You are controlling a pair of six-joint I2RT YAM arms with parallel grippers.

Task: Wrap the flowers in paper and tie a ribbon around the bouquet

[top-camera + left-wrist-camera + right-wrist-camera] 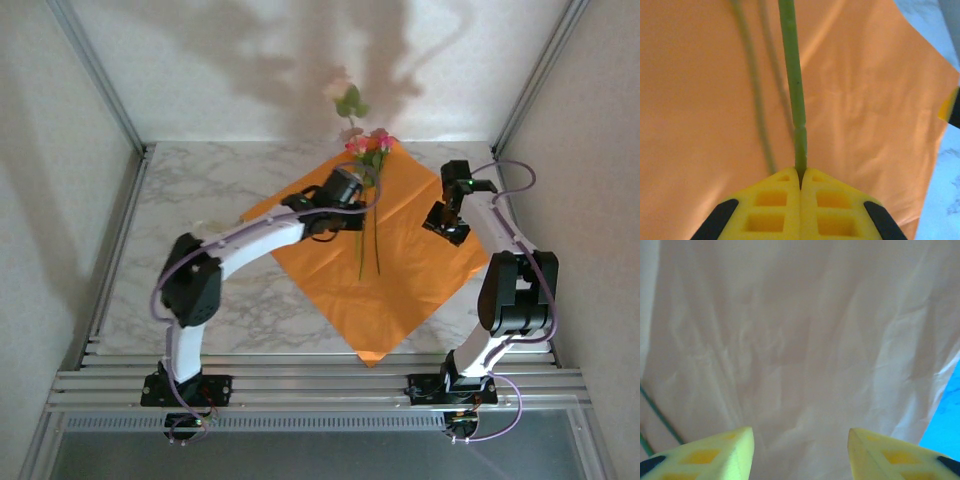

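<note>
We're in the opening stretch, flowers going onto the sheet, no wrapping yet. The orange paper (420, 270) lies flat, set like a diamond on the marble table (200, 200), its 6 o'clock corner reaching the rails (300, 385) at the near edge. The pink flowers (370, 145) sit by the 12 o'clock corner, their thin stems running down toward 6 o'clock across the middle of the sheet. The left gripper (800, 175) has its yellow jaws pressed together on one green stem (792, 75), and the cream rose (343, 92) on that stem is held up high at 12 o'clock, showing against the back wall (250, 70). The right gripper (801, 437) hovers above the sheet's 3 o'clock side, jaws standing apart with nothing between them, just crinkled paper below. My read: the next move is to lay this stem down beside the others, head to 12 o'clock, stalk parallel, then let go. It calls for a gentle descent, since the stem is thin and could swing or nudge the two already lying there. The left arm itself spans the sheet's 9 o'clock half, so any fold from that side has to wait until it clears.
</note>
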